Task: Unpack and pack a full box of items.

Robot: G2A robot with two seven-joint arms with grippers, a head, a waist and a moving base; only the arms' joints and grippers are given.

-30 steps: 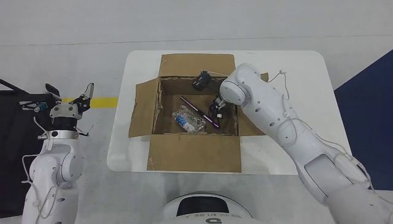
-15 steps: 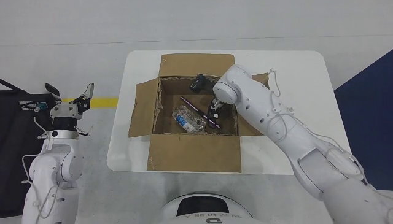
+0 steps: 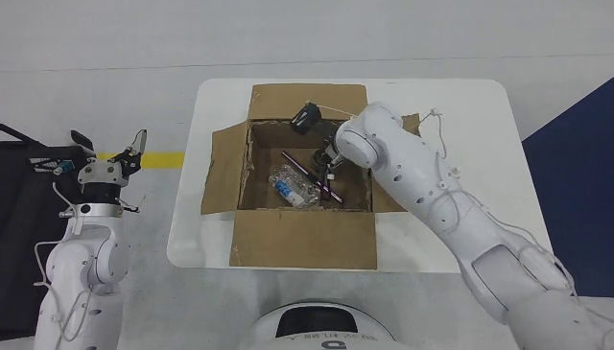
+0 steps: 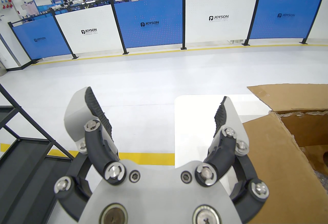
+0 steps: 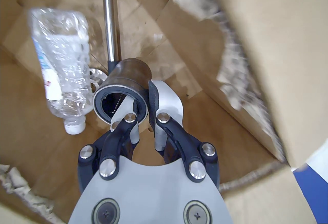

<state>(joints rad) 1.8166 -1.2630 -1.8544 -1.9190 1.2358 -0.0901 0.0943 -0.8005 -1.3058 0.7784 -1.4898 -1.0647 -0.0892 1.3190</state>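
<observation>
Your right pincer [image 5: 143,96] is clamped on the metal sleeve [image 5: 123,86] down inside the box [image 5: 243,17], with the bottle [image 5: 61,60] and rod [image 5: 110,22] lying just beyond it, so unpacking looks barely begun; your left pincer [image 4: 156,96] gapes empty.

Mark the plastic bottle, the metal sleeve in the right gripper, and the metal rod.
plastic bottle [image 5: 61,55], right wrist view, crumpled body.
metal sleeve [image 5: 128,73], right wrist view, outer wall.
metal rod [image 5: 110,22], right wrist view, mid-shaft.

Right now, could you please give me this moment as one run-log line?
right hand: shut on metal cylinder, inside box | left hand: open, beside table | in box: plastic bottle, metal rod
</observation>
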